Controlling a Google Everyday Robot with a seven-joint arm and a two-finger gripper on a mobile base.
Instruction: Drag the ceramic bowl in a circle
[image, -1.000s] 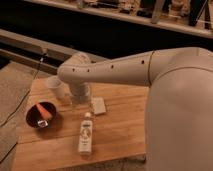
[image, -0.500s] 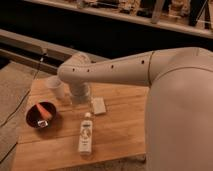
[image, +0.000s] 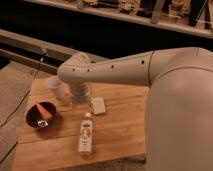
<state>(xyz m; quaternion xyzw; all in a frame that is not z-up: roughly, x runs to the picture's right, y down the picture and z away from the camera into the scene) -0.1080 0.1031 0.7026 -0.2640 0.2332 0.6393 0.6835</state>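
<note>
1. Nearest to me, the wooden surface (image: 122, 135) has bare board along its near edge. There is more bare board to the right, up to the robot's white body (image: 182, 115), which fills the right side.
2. A clear bottle (image: 86, 135) lies flat near the middle, cap pointing to the far side. It has a pale label, but I cannot read any writing on it.
3. Left of the bottle sits the ceramic bowl (image: 41, 115), dark and glossy, with an orange-red piece inside and a pale glint beside that. It sits close to the left edge of the surface, with little room on that side and more on its near and right sides.
4. A small flat white packet (image: 99, 105) lies just beyond the bottle's cap. I see no print on it.
5. The tool (image: 78, 101) hangs under the wrist, between the packet and the pale cup (image: 56, 86). It is right of the bowl and not touching it. Its fingers stand apart with nothing between them.
6. The arm (image: 117, 67) reaches left from the body across the far half of the surface, bends at a rounded elbow and drops straight down to the wrist.
7. A cable (image: 20, 102) trails over the floor on the left, and a dark ledge (image: 30, 42) runs behind the far edge.
</note>
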